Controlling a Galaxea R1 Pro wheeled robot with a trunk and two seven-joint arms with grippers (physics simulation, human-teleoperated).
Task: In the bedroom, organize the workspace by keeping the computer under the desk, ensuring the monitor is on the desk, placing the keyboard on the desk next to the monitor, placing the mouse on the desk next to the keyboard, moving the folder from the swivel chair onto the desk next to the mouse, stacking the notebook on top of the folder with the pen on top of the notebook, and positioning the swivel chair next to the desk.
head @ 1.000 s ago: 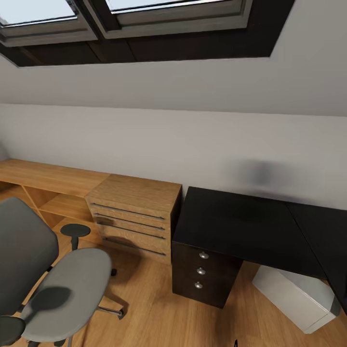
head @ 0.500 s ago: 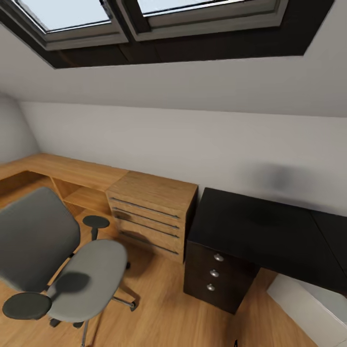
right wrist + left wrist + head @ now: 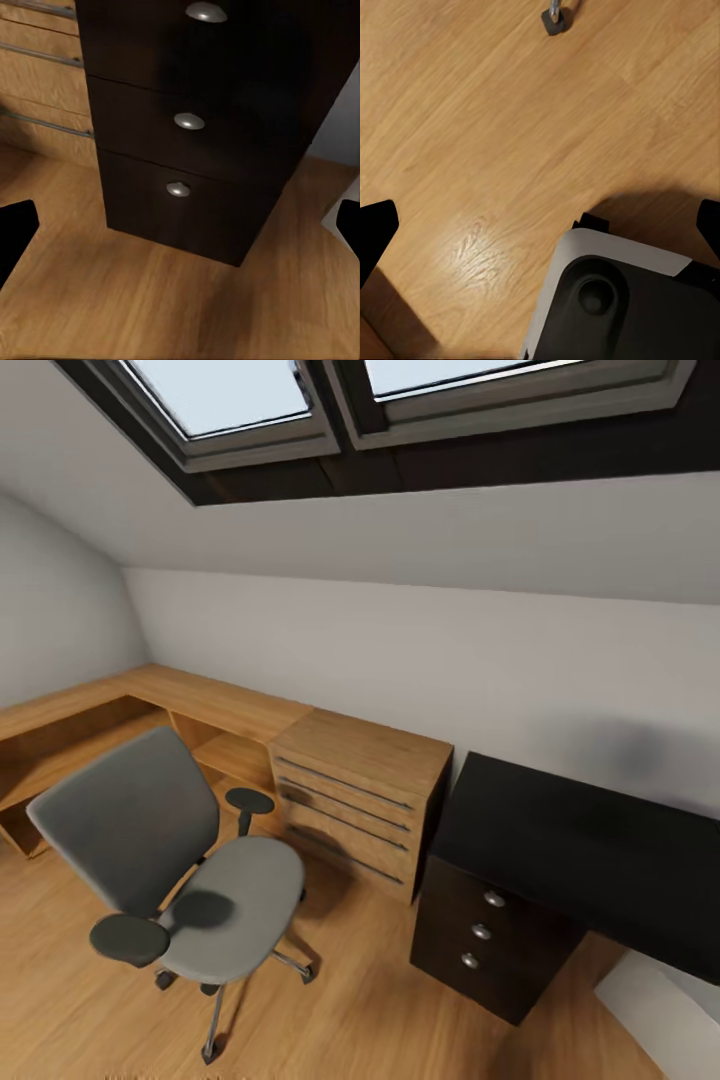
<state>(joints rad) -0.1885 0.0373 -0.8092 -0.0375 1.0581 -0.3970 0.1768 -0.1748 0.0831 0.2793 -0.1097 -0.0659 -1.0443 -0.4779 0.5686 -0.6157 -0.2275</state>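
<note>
- Skylights (image 3: 240, 400) sit in the sloped white ceiling.
- Plain white walls (image 3: 400, 650).
- Warm wood-plank floor (image 3: 370, 1010).
- Light-wood drawer cabinet (image 3: 355, 800) adjoins low wooden shelving (image 3: 90, 720).

Your left black two-finger gripper (image 3: 541, 229) points straight down, its fingertips (image 3: 376, 229) spread wide, one at each edge of the left wrist view. A white-edged dark grey rounded housing (image 3: 615, 300) of your body sits below it. Your right black two-finger gripper (image 3: 181, 229) angles downward, its fingertips (image 3: 15, 232) equally wide apart, nothing between them.
</note>
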